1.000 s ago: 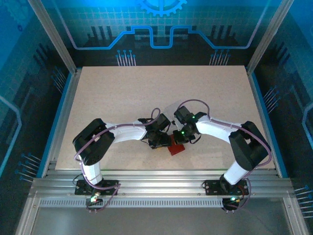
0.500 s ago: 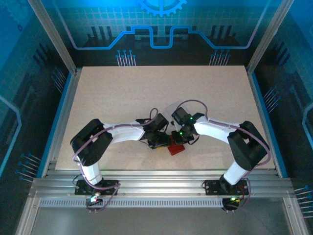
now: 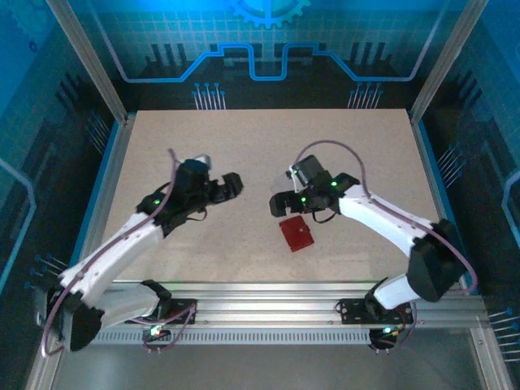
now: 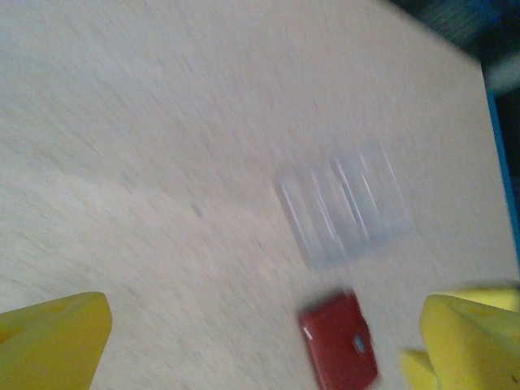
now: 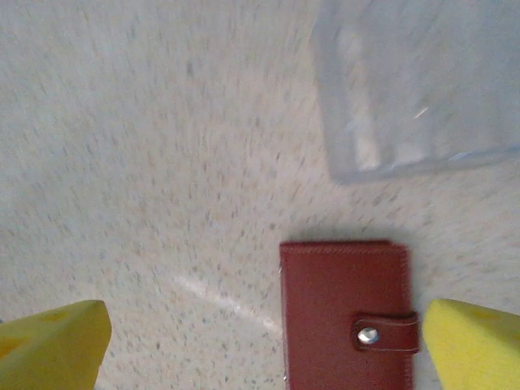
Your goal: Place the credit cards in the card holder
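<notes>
My left claw (image 3: 231,186) and right claw (image 3: 282,203) stand wide open and empty, the red card holder (image 5: 345,317) lies snapped shut, so I should lift away without brushing it.

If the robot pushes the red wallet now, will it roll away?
Probably not: the wallet lies flat on the table, so it should slide. It likely stays shut, since its tab looks snapped. Its leathery look suggests slight bendiness.
</notes>
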### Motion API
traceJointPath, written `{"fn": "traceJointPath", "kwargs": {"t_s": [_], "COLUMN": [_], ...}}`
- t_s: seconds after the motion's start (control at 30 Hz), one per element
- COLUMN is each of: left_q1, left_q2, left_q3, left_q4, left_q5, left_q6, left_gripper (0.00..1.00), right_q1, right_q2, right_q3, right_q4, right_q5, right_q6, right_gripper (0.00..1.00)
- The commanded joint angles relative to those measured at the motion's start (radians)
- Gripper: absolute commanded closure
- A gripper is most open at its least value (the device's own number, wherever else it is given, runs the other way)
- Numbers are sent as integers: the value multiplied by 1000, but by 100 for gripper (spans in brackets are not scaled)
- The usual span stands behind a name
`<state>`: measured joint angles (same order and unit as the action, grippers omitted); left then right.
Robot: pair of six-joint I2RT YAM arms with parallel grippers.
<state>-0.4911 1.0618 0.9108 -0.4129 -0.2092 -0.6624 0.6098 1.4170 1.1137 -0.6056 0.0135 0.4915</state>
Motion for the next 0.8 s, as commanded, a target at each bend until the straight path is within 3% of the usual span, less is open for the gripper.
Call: {"fn": "traceJointPath", "kwargs": {"t_s": [0.0, 0.07, 0.17, 0.27, 0.43, 0.5, 0.57, 0.63, 0.7, 0.77], "left_q1": [10, 23, 78, 196, 280, 291, 299, 310, 312, 324], "left_q2": [-68, -121, -134, -80, 87, 180, 210, 265, 316, 375], "left_q3": [-119, -226, -387, -429, -516, -560, -546, -582, -577, -621], "left_q4": [14, 178, 469, 528, 821, 984, 1004, 1201, 1286, 1436], "left_q5": [-396, -541, -582, -560, -512, -498, -472, -429, -418, -338], "left_q6": [186, 284, 467, 429, 484, 497, 514, 589, 662, 694], "left_gripper": [1, 1, 1, 1, 1, 1, 1, 1, 1, 1], "right_q1": [-106, -202, -322, -423, -428, -440, -464, -479, -506, -553], "right_q2": [-139, -216, -317, -402, -496, -476, -430, -379, -320, -268], "right_q3": [-22, -72, -193, -313, -575, -642, -684, -712, -753, -781], "right_q4": [-73, -93, -8, 121, 529, 646, 758, 850, 980, 1084], "right_q5": [177, 316, 483, 450, 485, 479, 431, 430, 416, 321], "right_q6": [19, 40, -4, -62, -267, -293, -311, -327, -315, -300], "right_gripper": [0, 0, 0, 0, 0, 0, 0, 0, 0, 0]}}
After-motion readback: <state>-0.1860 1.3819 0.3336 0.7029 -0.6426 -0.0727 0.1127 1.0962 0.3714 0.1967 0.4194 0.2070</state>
